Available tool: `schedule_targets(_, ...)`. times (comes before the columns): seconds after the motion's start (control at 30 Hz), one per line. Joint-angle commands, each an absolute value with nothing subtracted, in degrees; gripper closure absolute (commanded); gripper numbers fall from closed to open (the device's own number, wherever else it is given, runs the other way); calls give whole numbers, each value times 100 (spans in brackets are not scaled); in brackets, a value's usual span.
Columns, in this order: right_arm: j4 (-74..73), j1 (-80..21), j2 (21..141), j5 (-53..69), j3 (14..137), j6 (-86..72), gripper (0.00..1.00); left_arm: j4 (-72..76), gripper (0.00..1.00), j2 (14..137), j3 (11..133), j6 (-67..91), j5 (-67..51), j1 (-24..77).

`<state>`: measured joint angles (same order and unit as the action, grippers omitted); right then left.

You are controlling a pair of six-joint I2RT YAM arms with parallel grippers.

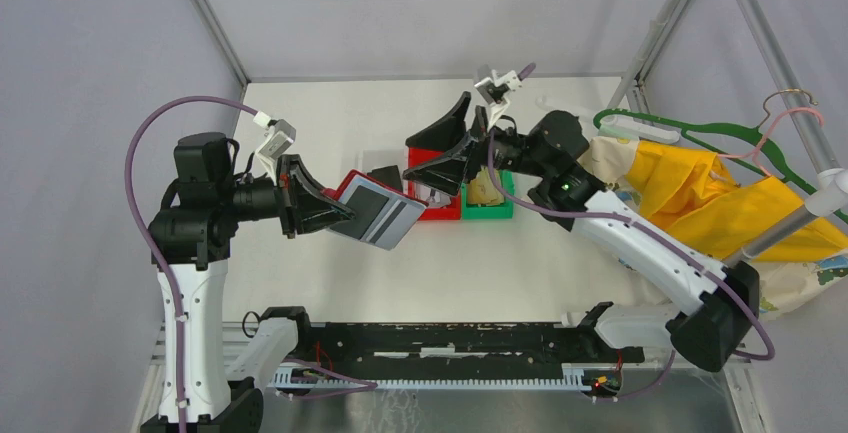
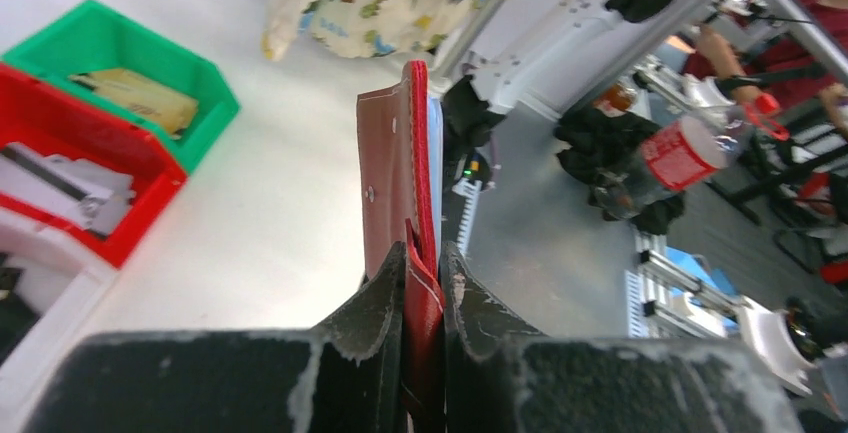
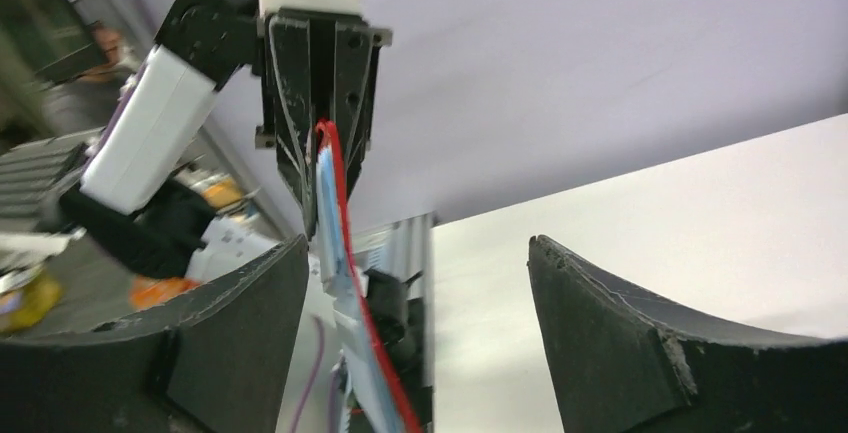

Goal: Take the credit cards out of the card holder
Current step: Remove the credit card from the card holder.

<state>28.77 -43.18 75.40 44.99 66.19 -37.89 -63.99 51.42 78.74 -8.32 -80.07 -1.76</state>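
Note:
The red card holder (image 1: 380, 213) hangs open above the table, its pale blue-grey leaves facing up. My left gripper (image 1: 343, 211) is shut on its left edge; the left wrist view shows the card holder (image 2: 408, 153) edge-on, pinched between my gripper (image 2: 424, 265) fingers. My right gripper (image 1: 440, 158) stands open just right of it, over the bins, with nothing held. In the right wrist view the card holder (image 3: 338, 253) hangs near the left finger of that gripper (image 3: 418, 245). Crumpled tan, paper-like pieces lie in the green bin (image 2: 205, 88).
A red bin (image 1: 438, 211) and the green bin (image 1: 503, 211) sit side by side mid-table; the red one (image 2: 130, 233) holds flat pale items. A small dark object (image 1: 384, 174) lies behind the card holder. Yellow cloth (image 1: 700, 198) and a green hanger (image 1: 690, 133) crowd the right side.

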Motion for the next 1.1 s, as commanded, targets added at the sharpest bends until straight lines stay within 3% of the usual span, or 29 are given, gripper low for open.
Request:
schedule_targets(0.0,1992,-4289,6691,3255,6799,-3006,15,-5353,98,4895,7940,-172,-7098,-180)
schedule_targets(0.13,2558,-4298,6392,3136,6179,-3761,21,-4557,98,4675,7714,528,-6415,-176)
schedule_targets(0.27,3642,-4622,6409,3199,5478,-4632,24,-4257,98,4672,7661,936,-6480,-177)
schedule_targets(1.07,5692,-5433,8063,3341,5830,-5937,35,-3973,98,4606,7528,1398,-6935,-182)
